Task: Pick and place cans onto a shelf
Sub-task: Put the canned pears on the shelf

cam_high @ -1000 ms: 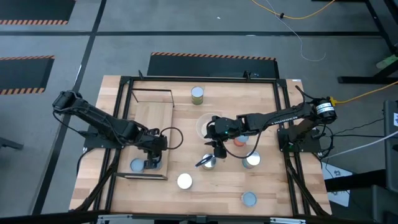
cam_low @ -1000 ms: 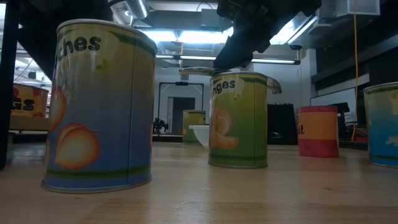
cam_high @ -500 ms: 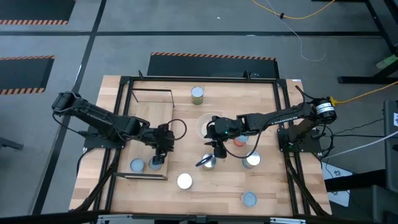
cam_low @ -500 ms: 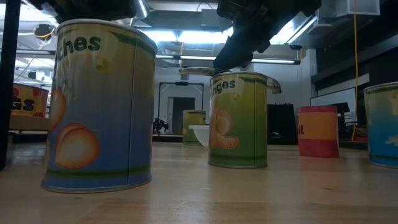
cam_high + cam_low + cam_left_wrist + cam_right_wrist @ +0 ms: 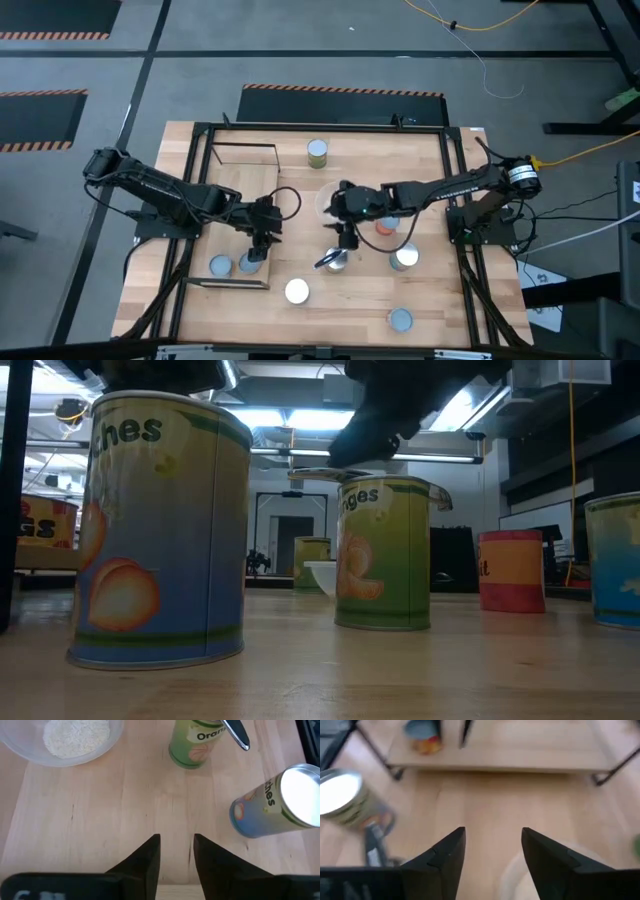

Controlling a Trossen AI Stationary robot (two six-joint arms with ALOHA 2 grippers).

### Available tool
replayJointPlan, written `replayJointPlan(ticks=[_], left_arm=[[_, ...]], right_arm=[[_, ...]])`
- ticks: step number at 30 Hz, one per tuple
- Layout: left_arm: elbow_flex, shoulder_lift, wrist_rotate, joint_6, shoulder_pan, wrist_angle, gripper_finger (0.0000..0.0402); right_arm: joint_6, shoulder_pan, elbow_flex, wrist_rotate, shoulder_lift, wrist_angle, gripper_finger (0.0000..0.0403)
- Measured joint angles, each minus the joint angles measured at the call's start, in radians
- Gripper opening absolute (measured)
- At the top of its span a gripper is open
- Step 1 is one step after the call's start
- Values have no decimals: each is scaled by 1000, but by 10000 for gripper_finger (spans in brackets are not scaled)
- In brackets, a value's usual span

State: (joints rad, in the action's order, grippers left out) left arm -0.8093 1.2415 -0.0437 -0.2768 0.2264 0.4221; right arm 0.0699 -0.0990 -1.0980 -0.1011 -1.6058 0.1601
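The left gripper (image 5: 262, 236) has lifted off the can (image 5: 252, 261) it set on the shelf (image 5: 240, 190), fingers released and empty; the right gripper (image 5: 345, 232) is above the table, fingers half open. An upright green can (image 5: 337, 262) stands just beside the right fingers, a utensil (image 5: 327, 259) across its top (awkward), so the right arm is nearer. The bowl (image 5: 75, 740) holds pale grains.
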Motion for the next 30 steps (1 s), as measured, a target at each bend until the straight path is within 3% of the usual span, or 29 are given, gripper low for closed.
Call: replayJointPlan(ticks=[3,8,20,30], left_arm=[[0,0,0,0,0,0,109],[0,0,0,0,0,0,109],[0,0,0,0,1,0,109],[0,1,0,0,1,1,109]], right_arm=[[-1,39,-46,-52,0,-2,200],[-63,142,-135,-50,0,-3,200],[-327,423,-176,124,-20,44,189],[-430,504,-176,201,-144,40,185]])
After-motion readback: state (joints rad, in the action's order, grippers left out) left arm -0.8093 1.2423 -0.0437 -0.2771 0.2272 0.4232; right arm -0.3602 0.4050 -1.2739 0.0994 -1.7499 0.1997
